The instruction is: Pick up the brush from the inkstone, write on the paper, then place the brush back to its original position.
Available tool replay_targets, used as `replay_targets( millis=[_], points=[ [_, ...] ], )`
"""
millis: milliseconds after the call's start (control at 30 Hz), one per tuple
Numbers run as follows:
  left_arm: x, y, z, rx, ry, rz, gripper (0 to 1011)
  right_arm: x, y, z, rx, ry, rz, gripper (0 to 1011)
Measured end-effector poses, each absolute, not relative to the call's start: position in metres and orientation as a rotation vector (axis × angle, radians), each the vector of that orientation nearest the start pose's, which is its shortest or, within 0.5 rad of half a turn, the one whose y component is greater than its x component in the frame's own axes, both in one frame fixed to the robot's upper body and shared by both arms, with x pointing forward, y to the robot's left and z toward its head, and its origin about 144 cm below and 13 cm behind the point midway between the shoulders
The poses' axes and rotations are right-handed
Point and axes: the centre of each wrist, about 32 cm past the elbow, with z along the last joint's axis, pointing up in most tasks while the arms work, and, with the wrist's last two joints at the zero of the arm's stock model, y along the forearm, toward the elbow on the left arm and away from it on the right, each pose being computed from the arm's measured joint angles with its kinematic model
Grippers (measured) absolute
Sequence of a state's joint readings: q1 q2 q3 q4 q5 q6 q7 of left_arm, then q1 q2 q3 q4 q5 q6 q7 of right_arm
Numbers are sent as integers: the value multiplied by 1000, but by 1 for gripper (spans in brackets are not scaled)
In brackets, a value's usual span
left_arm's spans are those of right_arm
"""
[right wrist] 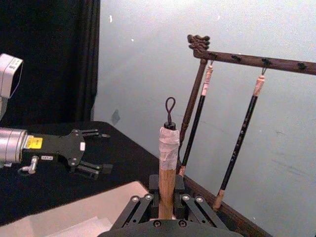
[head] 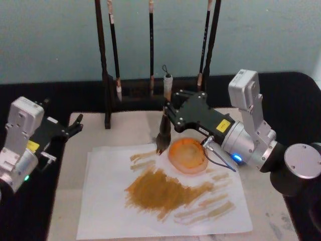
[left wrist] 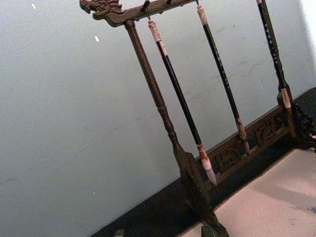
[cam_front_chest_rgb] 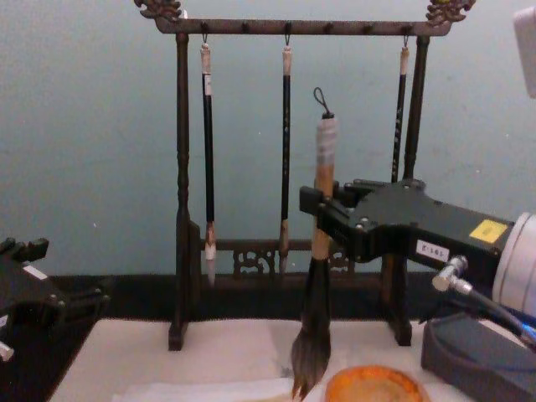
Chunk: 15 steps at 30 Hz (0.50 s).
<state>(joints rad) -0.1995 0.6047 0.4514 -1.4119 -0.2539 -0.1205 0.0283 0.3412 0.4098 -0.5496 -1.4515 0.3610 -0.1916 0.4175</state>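
one arm works: the right tool (cam_front_chest_rgb: 322, 216) pinches the brush (cam_front_chest_rgb: 316, 280) by its tan handle and holds it upright. the bristle tip is down on the far edge of the paper (head: 108, 201), just beside the orange dish (head: 187, 156). brown strokes cover the paper's middle. the left tool (right wrist: 101, 150), fingers spread, hangs by the left edge of the mat (head: 64, 193).

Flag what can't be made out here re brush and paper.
- Tip contact: in the head view the brush bristles overlap the paper edge from above, so any gap is unreadable. The chest view's bottom edge crops the paper just under the tip.
- Bristles: in the right wrist view, hidden below the right pincer.
- Inkstone: in the chest view, cropped by the bottom edge.
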Motion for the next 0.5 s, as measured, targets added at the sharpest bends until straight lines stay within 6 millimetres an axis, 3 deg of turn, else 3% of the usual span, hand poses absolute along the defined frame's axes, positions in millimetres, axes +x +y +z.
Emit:
replay_targets(
  millis=[500],
  points=[
    [489, 310, 1140, 304, -285, 1248, 1010, 513, -199, 1178, -14, -255, -658, 176]
  ],
)
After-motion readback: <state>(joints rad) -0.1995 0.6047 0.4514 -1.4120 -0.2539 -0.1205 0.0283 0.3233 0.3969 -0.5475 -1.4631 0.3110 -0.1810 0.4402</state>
